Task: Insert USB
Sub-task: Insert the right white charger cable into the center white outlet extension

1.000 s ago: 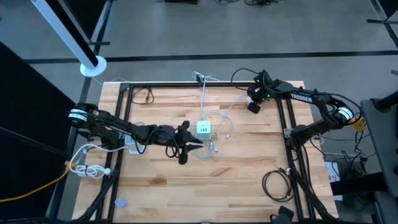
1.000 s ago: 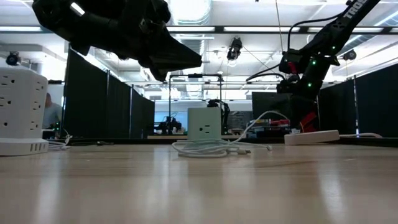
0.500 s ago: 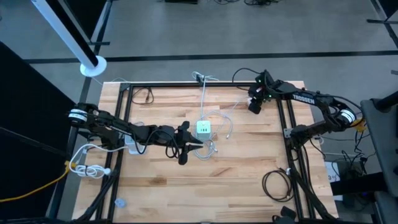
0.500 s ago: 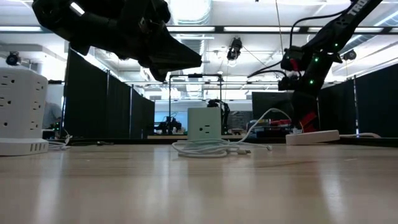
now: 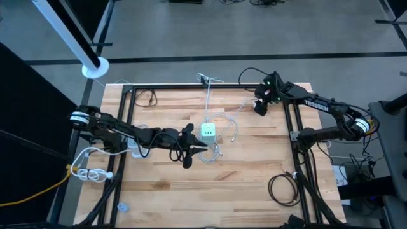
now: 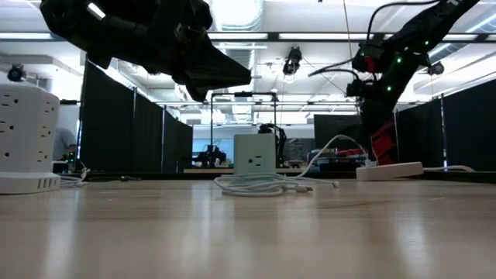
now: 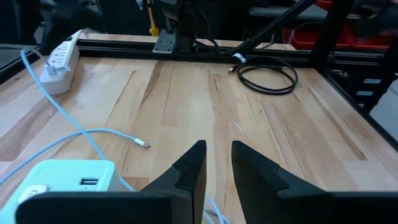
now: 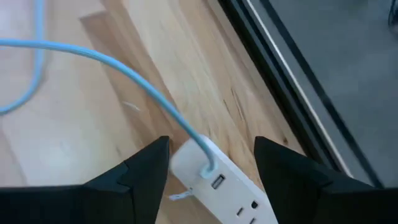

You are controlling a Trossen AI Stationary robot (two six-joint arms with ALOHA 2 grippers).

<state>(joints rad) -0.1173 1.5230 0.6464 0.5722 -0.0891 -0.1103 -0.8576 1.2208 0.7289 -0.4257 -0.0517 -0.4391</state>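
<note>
A light blue USB cable runs across the table, and its plug sticks into the end of a white power strip at the table's far right. My right gripper hovers open just above that plug, one finger on either side, touching nothing. A white-green charger cube stands mid-table beside a coil of white cable. My left gripper hangs above the table just left of the cube, its fingers a narrow gap apart with nothing between them.
A black cable coil lies at the near right. A white tower power strip stands by the left arm. White and yellow cords hang off the left edge. A black frame rail runs along the right side.
My right gripper has opened, let go of the cable's plug and risen from the power strip. The plug stays in the strip.
</note>
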